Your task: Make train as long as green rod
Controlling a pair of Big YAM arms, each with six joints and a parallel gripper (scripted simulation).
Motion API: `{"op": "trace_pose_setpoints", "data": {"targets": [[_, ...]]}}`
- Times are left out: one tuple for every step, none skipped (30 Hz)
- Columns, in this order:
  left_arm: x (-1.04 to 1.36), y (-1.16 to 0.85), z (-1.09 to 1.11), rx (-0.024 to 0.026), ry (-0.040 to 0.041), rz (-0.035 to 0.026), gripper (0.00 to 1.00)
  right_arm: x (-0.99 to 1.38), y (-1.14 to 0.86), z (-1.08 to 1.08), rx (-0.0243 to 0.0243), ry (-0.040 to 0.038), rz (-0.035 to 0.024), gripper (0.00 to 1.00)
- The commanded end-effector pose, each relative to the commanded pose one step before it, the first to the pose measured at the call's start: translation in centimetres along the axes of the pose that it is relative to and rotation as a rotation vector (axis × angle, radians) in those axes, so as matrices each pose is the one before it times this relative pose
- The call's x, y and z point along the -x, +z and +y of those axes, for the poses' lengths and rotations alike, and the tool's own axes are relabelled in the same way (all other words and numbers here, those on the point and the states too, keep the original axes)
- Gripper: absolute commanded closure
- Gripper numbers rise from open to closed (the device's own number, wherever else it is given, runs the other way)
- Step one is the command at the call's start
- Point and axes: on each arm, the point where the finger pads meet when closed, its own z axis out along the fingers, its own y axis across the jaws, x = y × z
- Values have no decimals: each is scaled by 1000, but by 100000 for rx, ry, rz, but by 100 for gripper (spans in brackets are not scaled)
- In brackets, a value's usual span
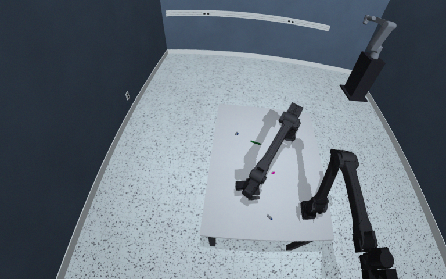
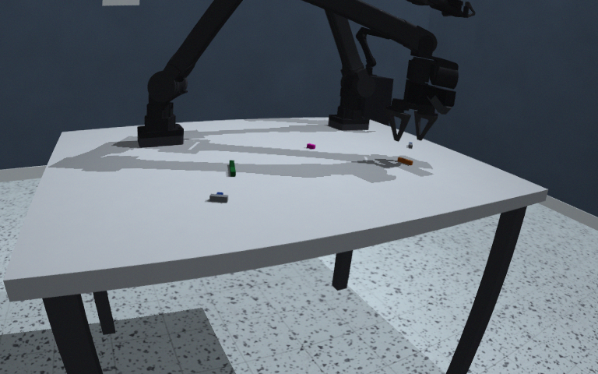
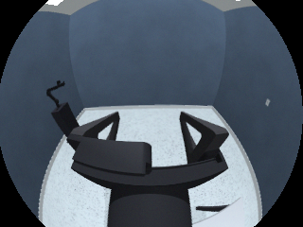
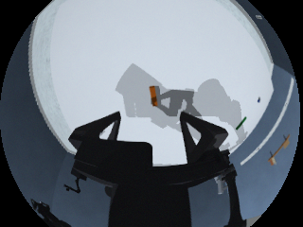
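Right gripper (image 1: pixel 251 197) (image 2: pixel 409 139) (image 4: pixel 151 113): one, fingers spread, nothing between.
Orange rod (image 2: pixel 404 160) (image 4: pixel 153 96): one, flat below the gripper, unheld.
Grey-and-blue pair (image 1: pixel 269 217) (image 2: pixel 410 145): beyond the gripper, seemingly end to end.
Left gripper (image 2: pixel 469 8) (image 3: pixel 150 113): one, spread, bare, well apart.
Risks: off-centre descent could knock orange askew; careless placing could nudge the pair apart.

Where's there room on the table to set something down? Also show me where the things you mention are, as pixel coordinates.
In the exterior view, between the green rod (image 1: pixel 255 142) (image 2: pixel 232 167) (image 4: pixel 241 123), the orange rod (image 2: pixel 405 161) (image 4: pixel 153 96) and the near table edge (image 1: pixel 211 164) (image 2: pixel 374 238). Crowded: around the orange rod, near the right tool (image 1: pixel 253 196) (image 2: pixel 409 140) (image 4: pixel 150 114).
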Motion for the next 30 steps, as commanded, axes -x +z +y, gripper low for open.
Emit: {"op": "trace_pose_setpoints", "data": {"targets": [[1353,-434,472,1059,-1143,-3345,0,1124,-3472,-376,7010,-15113,-5076,0],[0,0,0,0,0,0,0,59,42,-291,-17,-1517,-8,0],[0,0,0,0,0,0,0,9,25,-147,-9,-945,-3,0],[0,0,0,0,0,0,0,-333,13,328,23,-1234,25,0],[0,0,0,0,0,0,0,-88,-409,734,766,-1089,-839,0],[0,0,0,0,0,0,0,919,-1439,1105,2526,-411,-2981,0],[0,0,0,0,0,0,0,79,-101,66,179,-1,-215,77],[0,0,0,0,0,0,0,68,-4,-75,-5,152,-18,77],[0,0,0,0,0,0,0,182,-5,-212,-24,419,-36,77],[0,0,0,0,0,0,0,98,-4,-154,-119,260,31,77],[0,0,0,0,0,0,0,-29,-3,-105,-284,81,242,77],[0,0,0,0,0,0,0,-1,-2,-3,-15,0,5,77],[0,0,0,0,0,0,0,0,0,0,0,0,0,77],[0,0,0,0,0,0,0,0,0,0,0,0,0,77],[0,0,0,0,0,0,0,5,-5,3,8,0,-15,77],[0,0,0,0,0,0,0,4,-1,-4,-25,0,-24,77],[0,0,0,0,0,0,0,0,0,0,-1,0,-1,77],[0,0,0,0,0,0,0,0,0,0,0,0,0,77],[0,0,0,0,0,0,0,0,0,0,-1,412,-1,77],[0,0,0,0,0,0,0,3,0,-3,-19,115,-16,77],[0,0,0,0,0,0,0,0,0,0,-2,4,-1,77],[0,0,0,0,0,0,0,0,0,0,0,0,0,77],[0,0,0,0,0,0,0,0,0,0,0,0,0,77],[0,0,0,0,0,0,0,0,0,0,0,0,0,77],[0,0,0,0,0,0,0,0,0,0,0,0,0,77],[0,0,0,0,0,0,0,0,0,0,0,0,0,77],[0,0,0,0,0,0,0,0,0,0,0,0,0,77],[0,0,0,0,0,0,0,0,0,0,0,0,0,77],[0,0,0,0,0,0,0,0,0,0,0,0,0,77],[0,0,0,0,0,0,0,0,0,0,0,0,0,77]]}}
